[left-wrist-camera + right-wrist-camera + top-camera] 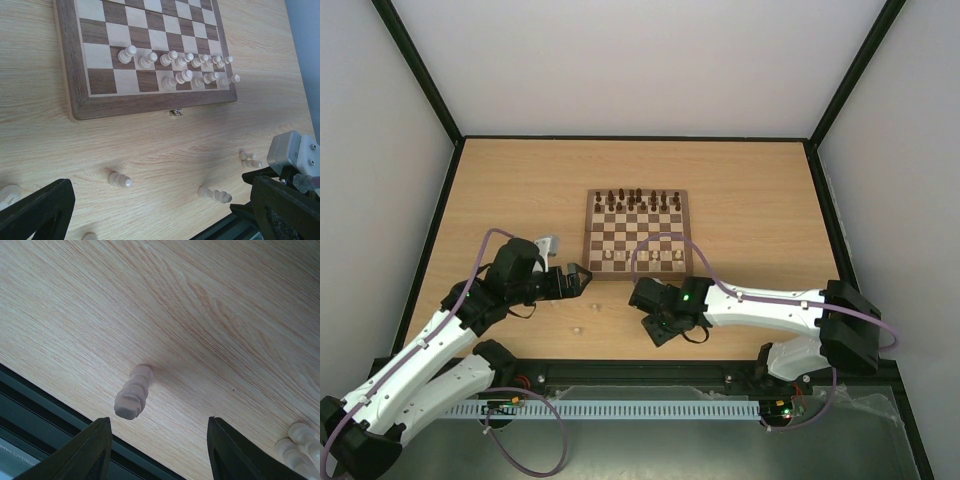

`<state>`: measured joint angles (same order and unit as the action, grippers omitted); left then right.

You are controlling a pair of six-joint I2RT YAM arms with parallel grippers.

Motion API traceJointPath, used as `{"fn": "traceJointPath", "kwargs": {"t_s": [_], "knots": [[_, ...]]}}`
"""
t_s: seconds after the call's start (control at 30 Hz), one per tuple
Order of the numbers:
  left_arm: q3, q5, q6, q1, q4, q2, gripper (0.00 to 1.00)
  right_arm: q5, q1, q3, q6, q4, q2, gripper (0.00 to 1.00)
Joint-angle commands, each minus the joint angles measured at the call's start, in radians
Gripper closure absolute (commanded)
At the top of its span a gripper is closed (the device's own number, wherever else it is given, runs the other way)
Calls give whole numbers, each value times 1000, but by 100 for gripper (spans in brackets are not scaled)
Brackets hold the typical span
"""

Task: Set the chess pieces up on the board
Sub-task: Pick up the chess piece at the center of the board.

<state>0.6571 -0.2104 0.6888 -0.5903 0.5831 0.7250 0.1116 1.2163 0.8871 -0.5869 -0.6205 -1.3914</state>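
Note:
The board (637,190) lies mid-table, with dark pieces on its far rows and pale chess pieces (642,257) on its two near rows. The left wrist view shows those rows (186,62) and the board's front border (125,107). Loose pale pieces stand on the table in front of it (120,180), (215,194), (250,159). My left gripper (160,220) hangs open over them, off the board's near-left corner (585,280). My right gripper (159,450) is open and holds nothing. One pale piece (134,391) stands just beyond its left finger (95,450).
The table's dark front rail (45,410) runs close in front of the piece near my right gripper. Two more pale pieces (300,445) stand at that view's right edge. A pale grey block of the right arm (292,152) sits beside my left gripper's right finger (285,210).

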Motion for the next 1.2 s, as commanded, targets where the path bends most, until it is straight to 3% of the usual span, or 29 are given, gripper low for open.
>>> {"fn": "traceJointPath", "kwargs": {"t_s": [0.0, 0.43, 0.7, 1.07, 1.17], "knots": [[-9, -20, 3, -3, -14, -12, 1, -11, 9, -4, 5, -3, -15, 47], [-10, -18, 7, -5, -1, -22, 1, 36, 40, 45, -17, -17, -94, 59], [-14, -17, 2, -7, 6, -29, 1, 49, 40, 90, -9, -31, -140, 61], [-7, -19, -1, -9, 12, -28, 1, 54, 41, 102, -3, -48, -159, 79], [-8, -21, 0, -9, 12, -27, 1, 56, 41, 101, -5, -52, -163, 79]]}}
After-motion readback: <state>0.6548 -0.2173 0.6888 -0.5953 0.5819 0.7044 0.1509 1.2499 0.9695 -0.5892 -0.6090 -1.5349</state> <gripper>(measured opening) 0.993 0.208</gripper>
